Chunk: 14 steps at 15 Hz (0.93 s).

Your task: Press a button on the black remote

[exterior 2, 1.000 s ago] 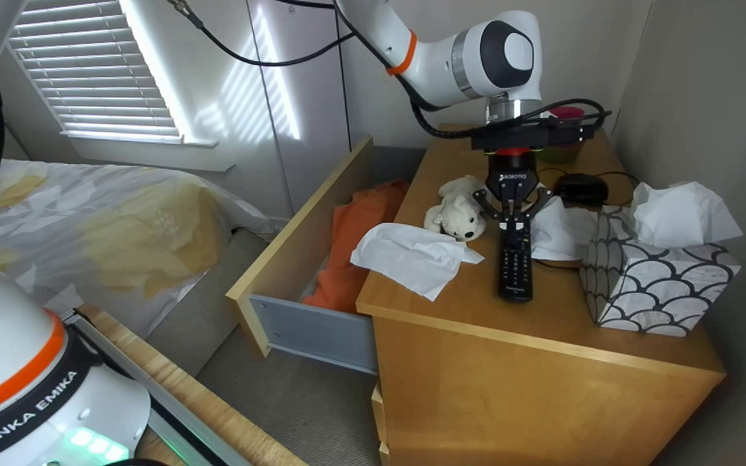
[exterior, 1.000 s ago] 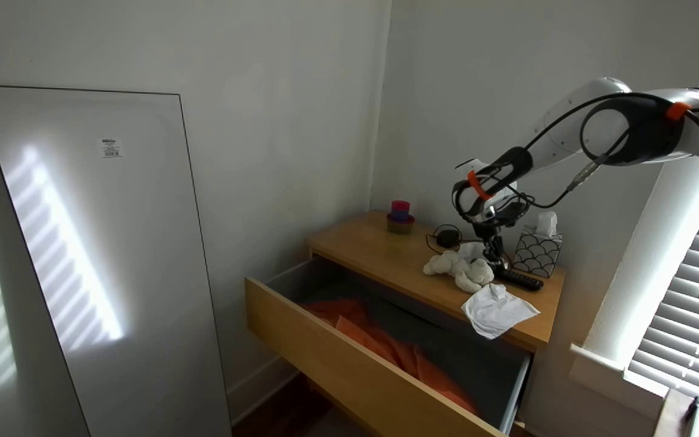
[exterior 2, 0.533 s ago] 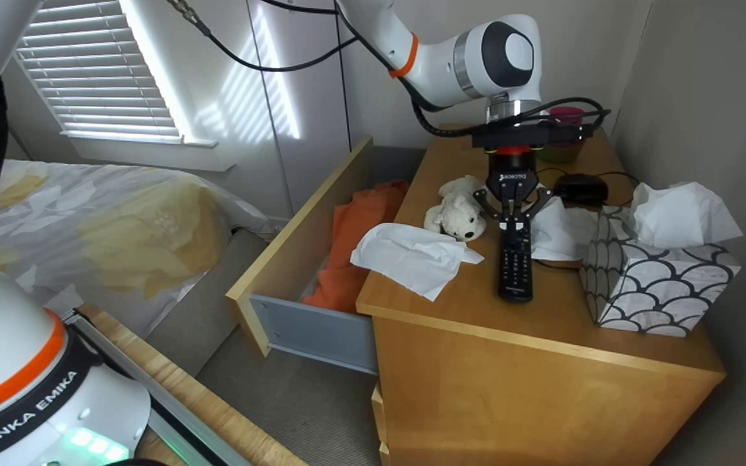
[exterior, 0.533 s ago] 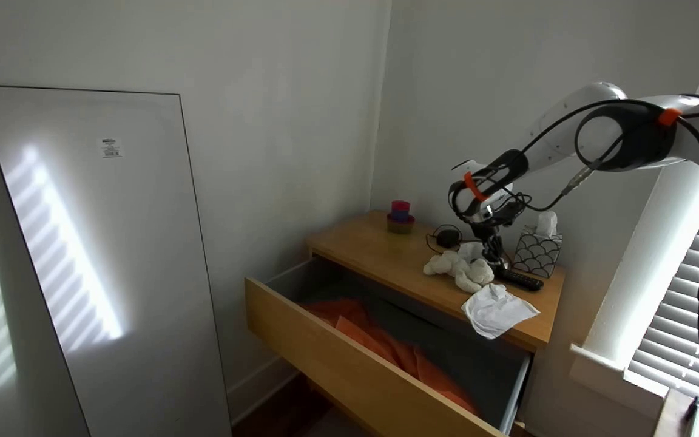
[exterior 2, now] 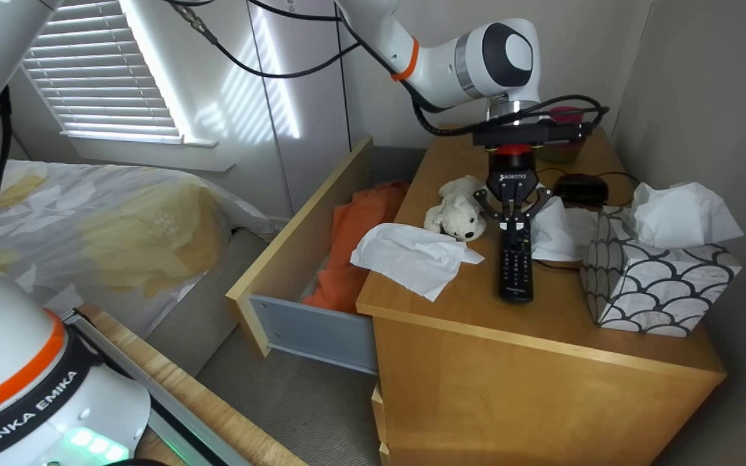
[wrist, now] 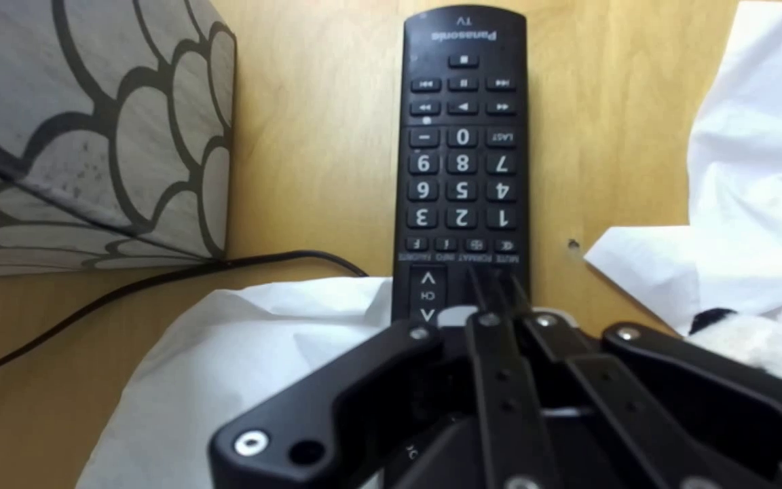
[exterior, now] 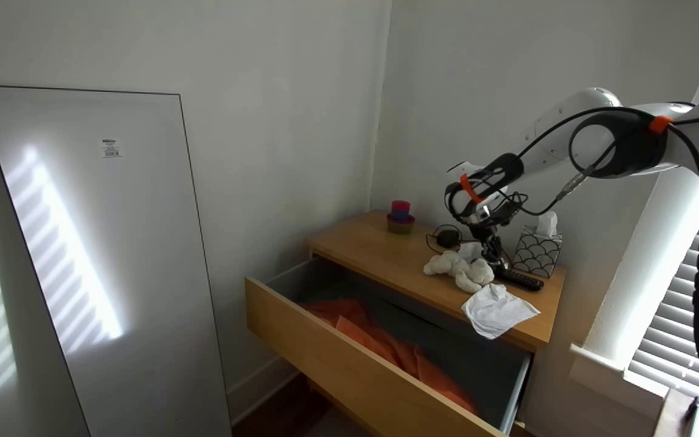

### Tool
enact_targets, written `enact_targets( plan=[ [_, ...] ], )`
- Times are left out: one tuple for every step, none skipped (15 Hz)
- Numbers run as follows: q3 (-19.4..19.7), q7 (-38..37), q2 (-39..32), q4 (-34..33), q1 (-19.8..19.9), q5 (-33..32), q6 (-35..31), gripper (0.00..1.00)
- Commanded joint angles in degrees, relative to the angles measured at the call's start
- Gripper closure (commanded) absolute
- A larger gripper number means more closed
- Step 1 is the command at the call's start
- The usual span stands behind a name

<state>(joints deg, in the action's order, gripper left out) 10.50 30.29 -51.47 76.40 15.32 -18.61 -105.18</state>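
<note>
The black remote lies on the wooden dresser top. It also shows in an exterior view and fills the middle of the wrist view, upside down. My gripper is shut, with its fingers together and nothing visible between them. Its fingertips point down onto the remote beside the CH rocker, just past the MUTE and FORMAT labels. They look to be on or very close to the surface; contact cannot be told. The gripper shows in both exterior views over the remote's far half. Buttons under the gripper are hidden.
A patterned tissue box stands beside the remote. A white plush toy and a white tissue lie on its opposite side. Another tissue, a black device and its cable are near. The drawer is open.
The upper arm links have sunk slightly and shifted toward the dresser. The wrist has tilted a little while the fingertips stay nearly in place. The remote has not moved.
</note>
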Motion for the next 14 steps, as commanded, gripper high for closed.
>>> enact_targets(
  plan=[
    [-0.74,-1.30,-4.40,-2.23,0.69,-0.99,0.52,1.00],
    [-0.73,-1.31,-4.62,-2.57,0.67,-1.09,0.81,1.00],
    [-0.76,-1.28,-4.82,-2.93,0.67,-1.15,1.14,1.00],
    [-0.77,-1.27,-5.00,-3.22,0.68,-1.18,1.36,1.00],
    [-0.74,-1.39,-5.21,-3.51,0.67,-1.25,1.48,1.00],
    [-0.78,-1.31,-5.39,-3.84,0.73,-1.19,1.84,1.00],
    [-0.77,-1.34,-5.57,-4.12,0.73,-1.21,2.05,1.00],
    [-0.78,-1.32,-5.71,-4.37,0.76,-1.19,2.26,1.00],
    [-0.81,-1.29,-5.84,-4.62,0.79,-1.16,2.50,1.00],
    [-0.84,-1.27,-5.96,-4.90,0.82,-1.14,2.64,1.00],
    [-0.84,-1.25,-6.10,-5.14,0.81,-1.16,2.90,1.00],
    [-0.85,-1.25,-6.23,-5.34,0.80,-1.18,3.07,1.00],
    [-0.83,-1.28,-6.33,-5.49,0.78,-1.22,3.14,1.00],
    [-0.84,-1.27,-6.42,-5.64,0.79,-1.20,3.29,1.00]
  ],
)
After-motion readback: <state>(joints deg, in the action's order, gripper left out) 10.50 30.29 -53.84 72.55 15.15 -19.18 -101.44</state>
